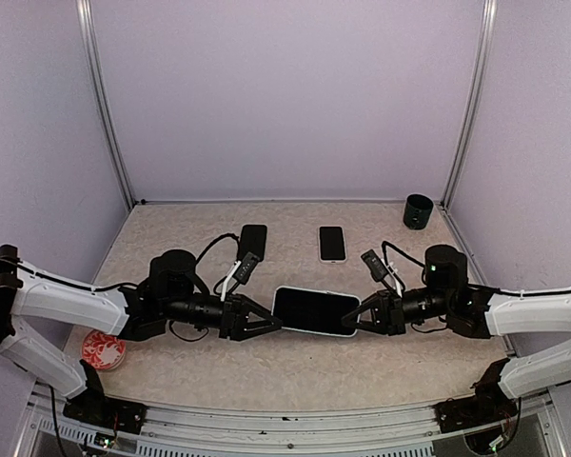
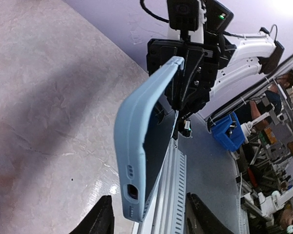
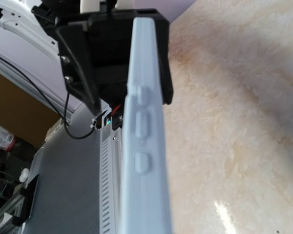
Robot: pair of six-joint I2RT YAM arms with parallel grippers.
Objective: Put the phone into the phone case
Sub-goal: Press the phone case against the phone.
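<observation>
Two arms: they met over the middle of the counter [image 1: 295, 381], one reaching in from 9 o'clock and one from 3 o'clock.
Phone case [image 2: 129, 131]: light blue, it hung lengthwise between both claws, raised off the counter.
Phone [image 1: 312, 310]: a dark flat slab, it sat inside the phone case. Toward the 9 o'clock end, one long rim of the case stood away from it, so I could not tell if it was fully seated.
Right claw [image 1: 355, 321]: it was pressed together on the 3 o'clock end of the phone case and carried it.
Left claw [image 1: 269, 324]: its fingers [image 2: 100, 220] stood apart, with the 9 o'clock end of the case between them and a gap on each side.
Black handset [image 1: 253, 240]: it lay flat at 11 o'clock from the case, apart from it.
Second handset [image 1: 332, 243]: dark face and pale rim, it lay flat at 12 o'clock.
Black cup [image 1: 418, 211]: it stood upright at 1 o'clock, in the far corner.
Red and white disc [image 1: 104, 349]: it lay at 8 o'clock, beside the left arm.
</observation>
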